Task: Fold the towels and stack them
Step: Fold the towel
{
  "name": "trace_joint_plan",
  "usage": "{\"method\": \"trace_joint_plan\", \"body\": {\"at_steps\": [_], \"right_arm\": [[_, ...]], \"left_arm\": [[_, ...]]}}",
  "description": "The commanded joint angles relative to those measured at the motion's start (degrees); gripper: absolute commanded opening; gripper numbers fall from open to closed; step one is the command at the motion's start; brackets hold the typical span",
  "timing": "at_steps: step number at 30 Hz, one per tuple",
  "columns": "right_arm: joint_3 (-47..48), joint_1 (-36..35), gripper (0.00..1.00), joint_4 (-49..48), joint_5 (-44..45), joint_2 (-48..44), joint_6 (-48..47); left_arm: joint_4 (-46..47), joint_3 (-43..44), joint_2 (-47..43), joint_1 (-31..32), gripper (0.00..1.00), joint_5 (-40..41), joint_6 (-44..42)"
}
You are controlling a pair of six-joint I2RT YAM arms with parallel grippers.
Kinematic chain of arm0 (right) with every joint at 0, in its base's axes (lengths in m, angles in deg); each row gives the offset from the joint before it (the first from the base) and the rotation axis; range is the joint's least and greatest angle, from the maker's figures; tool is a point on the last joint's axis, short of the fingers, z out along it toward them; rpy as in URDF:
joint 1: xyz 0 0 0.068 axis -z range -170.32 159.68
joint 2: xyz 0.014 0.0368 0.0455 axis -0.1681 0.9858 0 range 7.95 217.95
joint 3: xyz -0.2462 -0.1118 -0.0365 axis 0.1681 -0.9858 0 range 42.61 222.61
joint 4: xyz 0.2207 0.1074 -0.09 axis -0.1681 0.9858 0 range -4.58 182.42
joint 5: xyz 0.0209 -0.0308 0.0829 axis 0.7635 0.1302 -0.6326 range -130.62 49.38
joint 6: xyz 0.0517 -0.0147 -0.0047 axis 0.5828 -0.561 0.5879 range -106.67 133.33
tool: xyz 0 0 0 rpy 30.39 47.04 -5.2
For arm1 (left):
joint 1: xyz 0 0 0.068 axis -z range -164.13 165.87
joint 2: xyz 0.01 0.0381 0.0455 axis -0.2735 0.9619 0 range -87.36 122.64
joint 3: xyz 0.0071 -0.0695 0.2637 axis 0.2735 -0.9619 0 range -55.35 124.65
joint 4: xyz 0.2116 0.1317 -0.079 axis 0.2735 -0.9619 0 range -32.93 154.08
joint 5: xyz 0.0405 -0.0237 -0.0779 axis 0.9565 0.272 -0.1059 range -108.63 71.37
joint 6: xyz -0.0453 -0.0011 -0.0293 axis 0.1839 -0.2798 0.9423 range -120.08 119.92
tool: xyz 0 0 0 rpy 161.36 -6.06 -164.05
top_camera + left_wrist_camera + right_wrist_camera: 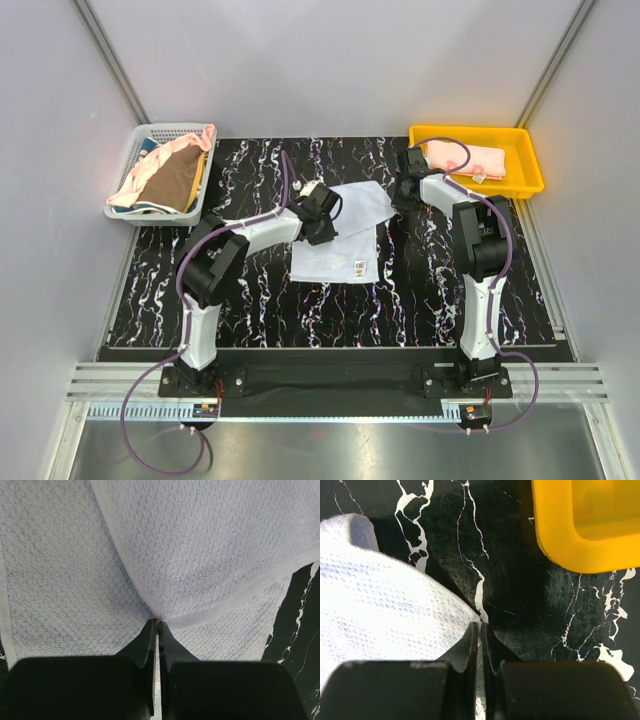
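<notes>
We have the white towel lying in the middle of the desk, and both hands are on it. The left hand is closed, its fingers pinched on a gathered edge where the hem folds over the lower layer. The right hand is also closed, nipping the towel's far right corner just short of the yellow tray.

What matters for the next move is the line between the two grips. In the overhead view it runs left to right through the centre of the frame, rising slightly toward the upper right. The rest of the cloth spreads on both sides of that line, toward the top and the bottom of the frame. Since each hand holds one end of the edge, neither arm is better placed than the other. We judge they must travel together, keeping the edge taut, or the fold will skew.

A pink towel lies in the tray, and more towels fill the basket at upper left.
</notes>
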Motion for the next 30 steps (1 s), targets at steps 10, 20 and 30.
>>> {"method": "trace_joint_plan", "body": {"at_steps": [10, 20, 30], "right_arm": [[2.14, 0.51, 0.04, 3.19, -3.48, -10.36, 0.02], [-4.01, -0.01, 0.00, 0.20, -14.21, -17.91, 4.94], [-6.12, -2.03, 0.00, 0.82, -16.41, -23.10, 6.08]], "left_arm": [[-0.62, 4.14, -7.77, -8.55, 0.00, -2.07, -3.78], [-2.91, 4.32, -14.36, -14.70, 0.00, -2.25, -6.78], [-3.96, 3.36, -18.05, -16.29, 0.00, -3.47, -8.27]]}}
